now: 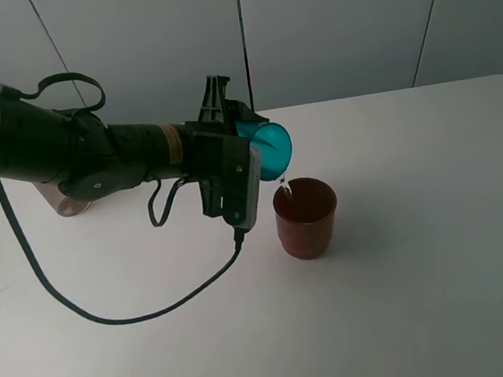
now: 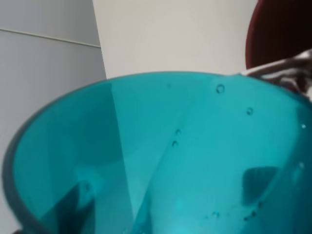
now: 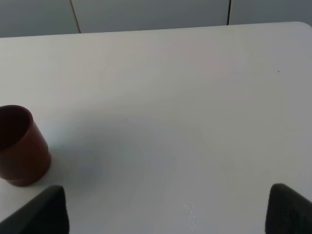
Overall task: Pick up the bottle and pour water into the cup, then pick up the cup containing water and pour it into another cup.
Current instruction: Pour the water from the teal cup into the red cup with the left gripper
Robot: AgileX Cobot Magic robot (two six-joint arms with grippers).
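My left gripper is shut on the teal cup and holds it tipped on its side, mouth over the dark red cup. A thin stream of water runs from its rim into the red cup, which stands upright on the table. In the left wrist view the teal cup fills the frame, with droplets on its wall and the red cup beyond its rim. My right gripper is open and empty, to the right of the red cup. A pale brownish shape under the left arm may be the bottle, mostly hidden.
The white table stretches to the front and right of the red cup. A black cable loops from the left arm down onto the table. Grey wall panels stand behind the table's far edge.
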